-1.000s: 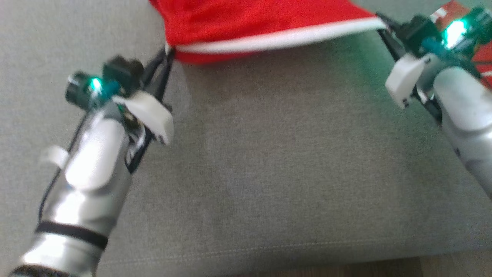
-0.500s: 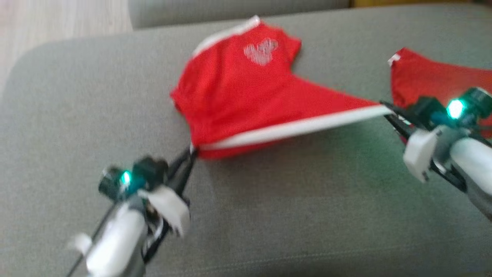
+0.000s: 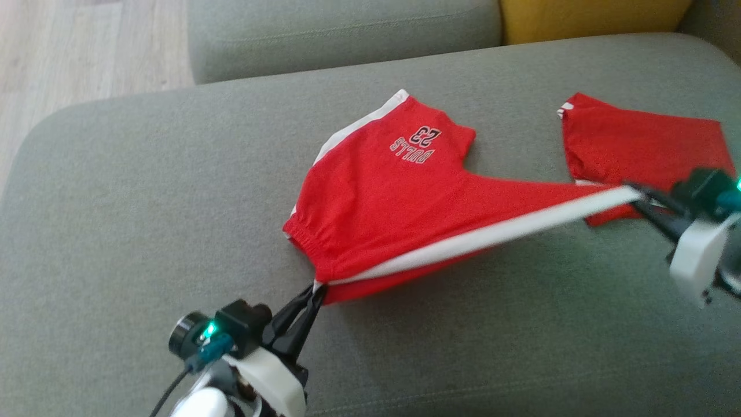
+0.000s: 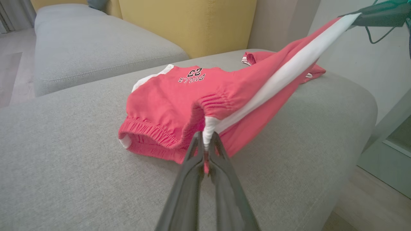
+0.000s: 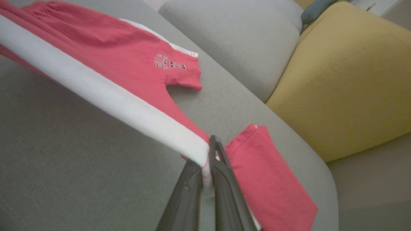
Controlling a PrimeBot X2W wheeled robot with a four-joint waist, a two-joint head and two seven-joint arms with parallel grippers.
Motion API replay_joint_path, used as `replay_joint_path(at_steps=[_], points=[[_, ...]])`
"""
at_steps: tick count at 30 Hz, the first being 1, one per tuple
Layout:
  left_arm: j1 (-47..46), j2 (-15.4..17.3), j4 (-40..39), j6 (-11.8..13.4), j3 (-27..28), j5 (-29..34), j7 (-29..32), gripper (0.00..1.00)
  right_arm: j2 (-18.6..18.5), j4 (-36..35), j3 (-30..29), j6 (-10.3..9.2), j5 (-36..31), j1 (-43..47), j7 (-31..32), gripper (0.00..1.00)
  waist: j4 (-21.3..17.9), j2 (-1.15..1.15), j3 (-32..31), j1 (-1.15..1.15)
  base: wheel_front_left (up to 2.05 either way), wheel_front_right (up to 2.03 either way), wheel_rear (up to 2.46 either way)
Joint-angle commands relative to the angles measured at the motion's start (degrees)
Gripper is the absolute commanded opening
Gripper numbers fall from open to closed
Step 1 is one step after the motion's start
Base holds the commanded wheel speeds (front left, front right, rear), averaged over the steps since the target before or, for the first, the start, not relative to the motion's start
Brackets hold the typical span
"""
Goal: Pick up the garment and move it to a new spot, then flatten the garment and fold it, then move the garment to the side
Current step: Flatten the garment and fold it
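Note:
The garment [image 3: 376,197] is a pair of red shorts with white side stripes and "BULLS 23" print, lying partly on the grey sofa seat [image 3: 145,202]. My left gripper [image 3: 315,289] is shut on the waistband end of a white stripe [image 4: 205,136]. My right gripper [image 3: 634,194] is shut on the stripe's other end [image 5: 210,150]. The stripe edge [image 3: 492,234] hangs taut between the two grippers, lifted off the seat, while the rest of the shorts [image 4: 167,102] stays on the cushion.
A second red cloth piece [image 3: 642,139] lies flat on the seat just behind my right gripper. A yellow cushion [image 3: 579,17] and another grey cushion [image 3: 347,29] stand at the back. Wooden floor [image 3: 69,46] lies far left. The seat's edge drops off on the right [image 4: 353,128].
The head camera has swung, bringing the whole garment and the sofa back into view. Both grippers keep their hold, and the white stripe now stretches longer between them.

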Motion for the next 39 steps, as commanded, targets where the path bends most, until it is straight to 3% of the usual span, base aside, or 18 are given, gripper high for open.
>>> replay_joint_path(at_steps=[1, 7, 13, 32, 39], points=[[-3.5, 1.53, -3.16, 0.74, 2.82, -0.46, 0.6, 0.0, -2.82, -2.28, -3.84, 0.36, -1.09, 0.52, 1.07, 0.0, 0.81, 0.0, 0.88, 0.01, 0.0, 0.0, 0.0], [-7.11, 0.84, -4.87, 1.14, 3.43, -0.69, 1.75, 0.0, -2.03, -4.81, -8.64, 0.36, -3.76, -0.54, 4.23, 0.0, 3.24, 0.0, 3.83, 0.01, 0.0, 0.0, 0.0], [-12.95, -0.61, -3.64, 0.8, 3.39, -0.51, 1.86, 0.0, -0.68, -4.2, -8.3, 0.36, -7.78, -5.68, 7.55, 0.0, 7.05, 0.0, 8.77, 0.01, 0.0, 0.0, 0.0], [-30.45, -8.73, 13.68, -1.25, -0.71, -0.82, -1.91, 0.0, 5.39, 12.64, 10.14, 0.36, -8.75, -33.46, 7.59, 0.0, 17.58, 0.0, 21.68, 0.01, 0.0, 0.0, 0.0], [-34.08, -10.58, 18.01, -1.42, -1.92, -1.86, -4.41, 0.0, 6.25, 18.4, 12.62, 0.36, -8.58, -38.43, 6.84, 0.0, 20.06, 0.0, 24.54, 0.01, 0.0, 0.0, 0.0]])
